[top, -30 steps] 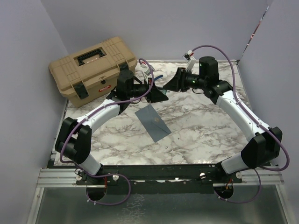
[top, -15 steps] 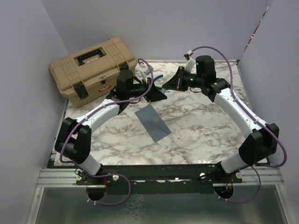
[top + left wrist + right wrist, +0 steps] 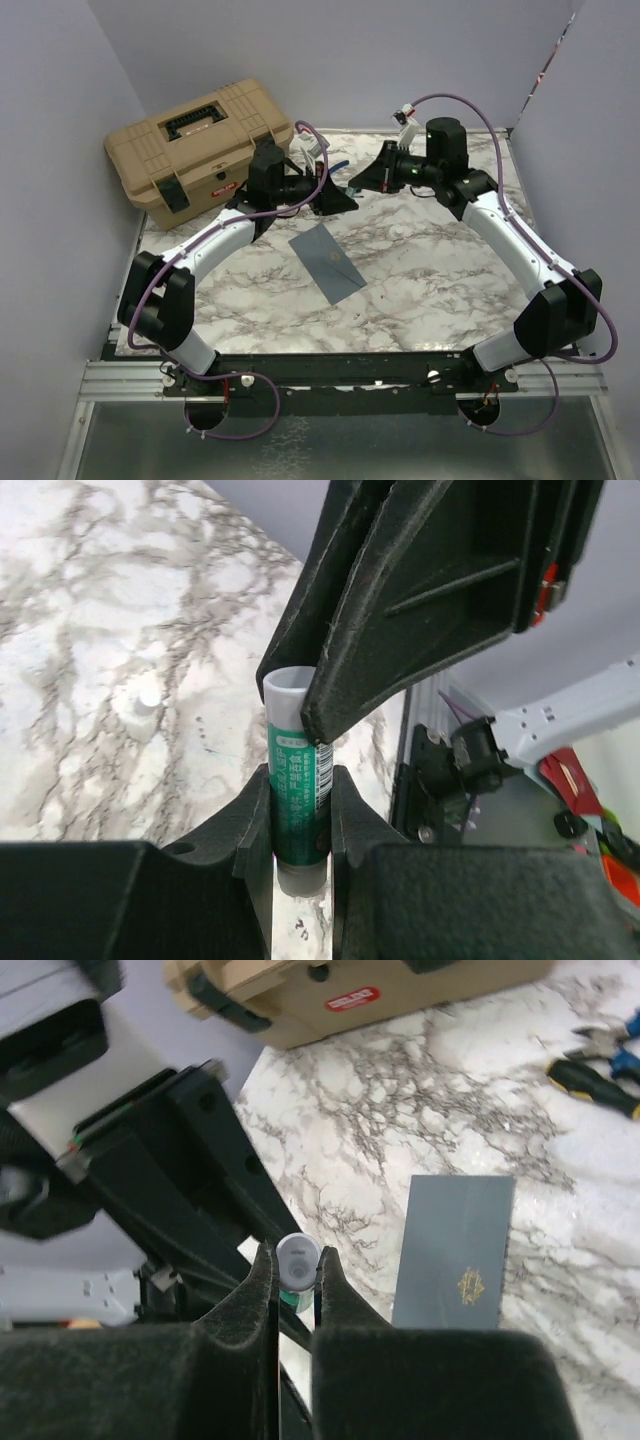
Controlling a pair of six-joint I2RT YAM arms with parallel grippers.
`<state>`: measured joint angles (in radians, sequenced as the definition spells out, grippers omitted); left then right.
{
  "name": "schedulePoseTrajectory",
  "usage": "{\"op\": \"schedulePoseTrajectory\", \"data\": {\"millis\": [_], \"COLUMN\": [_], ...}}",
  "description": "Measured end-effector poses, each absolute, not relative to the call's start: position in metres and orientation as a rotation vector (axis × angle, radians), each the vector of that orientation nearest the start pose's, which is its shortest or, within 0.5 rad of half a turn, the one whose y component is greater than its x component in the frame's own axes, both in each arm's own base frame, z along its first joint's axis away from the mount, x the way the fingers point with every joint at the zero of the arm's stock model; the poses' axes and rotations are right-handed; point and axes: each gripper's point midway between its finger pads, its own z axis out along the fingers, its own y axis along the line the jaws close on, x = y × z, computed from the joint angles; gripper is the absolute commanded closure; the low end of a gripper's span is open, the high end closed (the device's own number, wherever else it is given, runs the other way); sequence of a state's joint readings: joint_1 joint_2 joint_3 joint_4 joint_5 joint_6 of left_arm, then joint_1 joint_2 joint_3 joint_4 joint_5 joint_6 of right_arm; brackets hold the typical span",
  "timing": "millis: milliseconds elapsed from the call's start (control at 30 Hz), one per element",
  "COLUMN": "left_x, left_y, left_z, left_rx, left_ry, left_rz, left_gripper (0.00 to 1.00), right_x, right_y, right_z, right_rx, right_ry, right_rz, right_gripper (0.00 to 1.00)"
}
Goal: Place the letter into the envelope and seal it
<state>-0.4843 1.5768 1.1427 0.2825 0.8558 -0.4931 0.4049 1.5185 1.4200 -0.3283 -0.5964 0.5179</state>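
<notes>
The envelope [image 3: 327, 259] lay flat and skewed near the middle of the marble desk [image 3: 430, 280], its small gold seal mark facing up. Neither arm touched it. The letter showed in no view, so it was probably already inside, though that could not be confirmed. Whether the flap was stuck down could not be told either. Beyond the envelope, both arms met in the air above the back of the desk around a green glue stick [image 3: 298, 800]. The left jaws were nearly closed and clamped on its labelled body. The right jaws were pinched tight on its pale round end [image 3: 298, 1257], which looked like the twist base. The step in hand seemed to be twisting up the glue for sealing. To do it well, the left arm should hold rigid while the right turns the base about the stick's axis, since a sideways tug could twist the tube out of its clamp. A tan toolbox [image 3: 200, 140] sat at the far left corner, with pliers [image 3: 600, 1070] lying near it.
</notes>
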Motion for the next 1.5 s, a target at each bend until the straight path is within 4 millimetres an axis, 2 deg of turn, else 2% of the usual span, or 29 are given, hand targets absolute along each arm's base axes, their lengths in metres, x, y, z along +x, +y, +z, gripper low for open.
{"op": "schedulePoseTrajectory", "data": {"millis": [33,367,433,467,500,567,667,800,900,1000,1100,1233,1300,1400,1500], "left_x": [0.315,0.266,0.261,0.26,0.26,0.264,0.281,0.309,0.323,0.33,0.333,0.336,0.336,0.337,0.337], "left_y": [-0.332,-0.324,-0.324,-0.324,-0.324,-0.324,-0.326,-0.328,-0.328,-0.329,-0.33,-0.33,-0.33,-0.33,-0.331], "left_z": [0.268,0.307,0.309,0.31,0.31,0.31,0.309,0.308,0.306,0.303,0.307,0.309,0.309,0.308,0.307], "left_rx": [0.701,0.921,0.947,0.953,0.951,0.929,0.837,0.671,0.571,0.51,0.485,0.472,0.47,0.469,0.467], "left_ry": [1.763,1.615,1.6,1.597,1.596,1.602,1.632,1.659,1.67,1.677,1.665,1.656,1.656,1.656,1.661], "left_rz": [-1.441,-1.599,-1.614,-1.617,-1.615,-1.598,-1.533,-1.421,-1.367,-1.335,-1.323,-1.317,-1.317,-1.319,-1.32], "left_gripper": [1.0,1.0,1.0,1.0,1.0,1.0,1.0,1.0,1.0,1.0,1.0,1.0,1.0,1.0,1.0], "right_x": [0.345,0.293,0.287,0.286,0.287,0.295,0.324,0.361,0.371,0.376,0.379,0.38,0.381,0.384,0.384], "right_y": [0.278,0.286,0.286,0.285,0.285,0.286,0.286,0.271,0.26,0.261,0.265,0.27,0.274,0.281,0.288], "right_z": [0.293,0.339,0.342,0.343,0.343,0.343,0.343,0.342,0.341,0.342,0.344,0.35,0.349,0.344,0.339], "right_rx": [-0.368,-1.076,-1.133,-1.134,-1.12,-1.035,-0.804,-0.343,-0.118,-0.026,0.008,0.019,0.017,-0.005,-0.031], "right_ry": [2.065,1.662,1.623,1.624,1.637,1.712,1.84,1.981,2.009,2.011,1.999,1.978,1.985,2.002,2.022], "right_rz": [1.186,1.411,1.426,1.427,1.421,1.389,1.255,1.068,0.996,0.99,1.02,1.061,1.077,1.101,1.121], "right_gripper": [1.0,1.0,0.89,0.76,0.59,0.4,0.3,0.21,0.2,0.2,0.2,0.38,0.43,0.45,0.42]}}
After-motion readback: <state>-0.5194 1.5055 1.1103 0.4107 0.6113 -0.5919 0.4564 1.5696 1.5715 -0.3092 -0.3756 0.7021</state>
